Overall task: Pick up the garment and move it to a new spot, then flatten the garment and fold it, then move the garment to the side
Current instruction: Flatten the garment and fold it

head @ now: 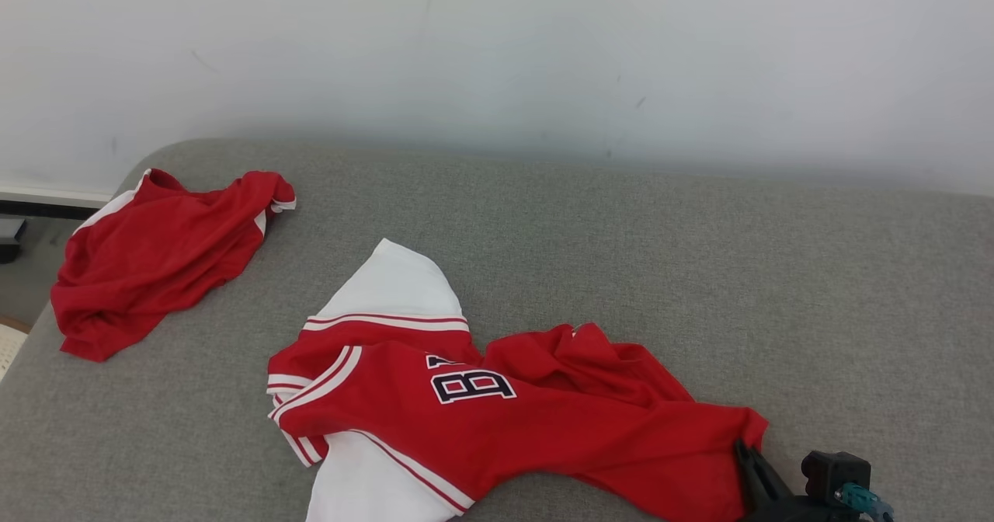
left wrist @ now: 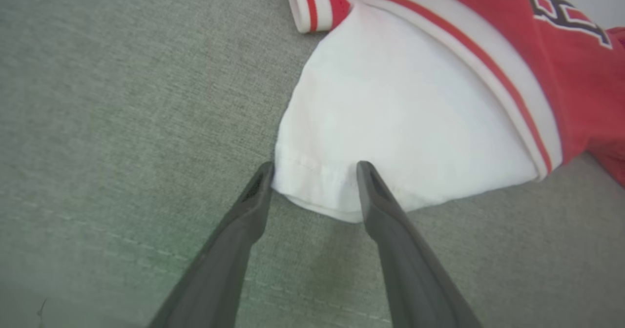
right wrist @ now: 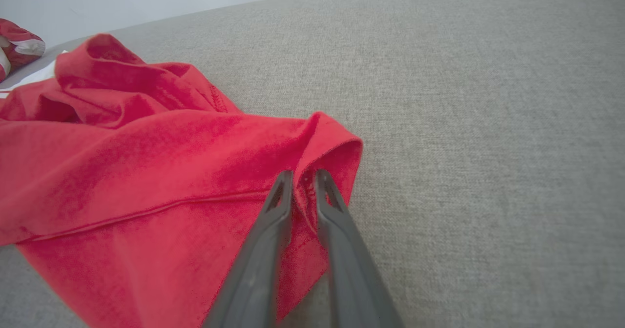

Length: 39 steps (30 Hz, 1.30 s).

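Observation:
The garment (head: 497, 413), a red jersey with white sleeves and a dark letter on its chest, lies crumpled on the grey cushion (head: 699, 273). In the left wrist view my left gripper (left wrist: 315, 172) is open, one fingertip at each side of the hem of a white sleeve (left wrist: 390, 123), low on the cushion. My right gripper (right wrist: 302, 176) has its fingers nearly together, with a fold of the red hem (right wrist: 332, 147) pinched between them. The head view shows that right gripper (head: 747, 454) at the garment's right end, near the bottom edge.
A second red and white garment (head: 155, 258) lies bunched at the cushion's far left corner, and its edge also shows in the right wrist view (right wrist: 17, 45). A pale wall (head: 497, 56) rises behind. The cushion drops off at the left edge (head: 31, 328).

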Tool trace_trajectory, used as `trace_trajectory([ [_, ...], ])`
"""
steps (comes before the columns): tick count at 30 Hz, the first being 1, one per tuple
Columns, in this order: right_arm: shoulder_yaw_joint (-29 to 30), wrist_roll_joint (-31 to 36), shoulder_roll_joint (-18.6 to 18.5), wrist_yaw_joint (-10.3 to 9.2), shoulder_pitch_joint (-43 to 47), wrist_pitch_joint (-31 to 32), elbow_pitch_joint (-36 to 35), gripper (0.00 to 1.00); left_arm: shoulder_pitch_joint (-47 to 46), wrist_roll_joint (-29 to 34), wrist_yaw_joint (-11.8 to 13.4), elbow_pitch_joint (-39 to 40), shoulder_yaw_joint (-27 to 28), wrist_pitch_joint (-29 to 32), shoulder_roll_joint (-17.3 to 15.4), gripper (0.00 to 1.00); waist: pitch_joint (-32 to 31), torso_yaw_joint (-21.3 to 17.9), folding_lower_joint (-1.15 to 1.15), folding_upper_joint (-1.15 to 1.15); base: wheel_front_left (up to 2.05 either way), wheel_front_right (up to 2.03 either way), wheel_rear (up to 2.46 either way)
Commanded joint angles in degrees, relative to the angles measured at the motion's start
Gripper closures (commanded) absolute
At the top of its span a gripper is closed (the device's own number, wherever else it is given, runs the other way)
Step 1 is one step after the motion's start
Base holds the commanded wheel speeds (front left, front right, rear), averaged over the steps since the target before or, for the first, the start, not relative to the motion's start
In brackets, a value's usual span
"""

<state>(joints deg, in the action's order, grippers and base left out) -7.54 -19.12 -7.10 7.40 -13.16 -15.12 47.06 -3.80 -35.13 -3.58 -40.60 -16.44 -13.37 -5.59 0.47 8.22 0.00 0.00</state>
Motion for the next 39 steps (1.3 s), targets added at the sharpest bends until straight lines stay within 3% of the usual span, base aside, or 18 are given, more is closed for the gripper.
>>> trace_trajectory([
  [1,-0.2,-0.6,0.12,0.19,-0.12,-0.09,0.04,1.0,-1.28,0.4,-0.77,-1.03,-0.61,-0.1,0.37,1.0,0.07,0.16,0.0,0.0,0.0,0.0,0.0],
  [8,-0.12,-1.12,0.38,0.19,0.84,-0.08,-2.47,1.0,-1.76,-0.15,-1.86,-0.9,-0.4,-1.35,0.55,1.0,-0.56,0.38,0.0,0.0,0.0,0.0,0.0],
  [15,-0.04,-3.28,-0.27,0.19,3.06,-0.09,-8.18,1.0,0.13,-0.27,-1.36,8.82,1.44,-1.7,-0.95,1.0,-0.84,0.35,0.0,0.0,0.0,0.0,0.0],
  [21,-0.7,-5.65,-1.28,0.2,-0.15,1.91,-12.66,1.0,-3.14,-0.25,-0.75,17.9,1.42,2.44,-3.35,1.0,0.99,-0.49,0.0,0.0,0.0,0.0,0.0],
  [29,-1.9,-8.86,-3.55,0.19,-15.03,7.54,-17.03,1.0,-20.41,-0.3,-1.99,25.48,1.68,12.67,-9.07,1.0,8.65,-2.66,0.0,0.0,0.0,0.0,0.0],
  [38,-3.13,-13.16,-4.74,0.19,-43.95,14.37,-10.83,1.0,-52.58,-2.36,-3.53,18.21,2.85,22.17,-13.14,1.0,21.16,-5.2,0.0,0.0,0.0,0.0,0.0],
  [39,-3.13,-13.16,-4.74,0.19,-43.95,14.37,-10.83,1.0,-52.58,-2.36,-3.53,18.21,2.85,22.17,-13.14,1.0,21.16,-5.2,0.0,0.0,0.0,0.0,0.0],
])
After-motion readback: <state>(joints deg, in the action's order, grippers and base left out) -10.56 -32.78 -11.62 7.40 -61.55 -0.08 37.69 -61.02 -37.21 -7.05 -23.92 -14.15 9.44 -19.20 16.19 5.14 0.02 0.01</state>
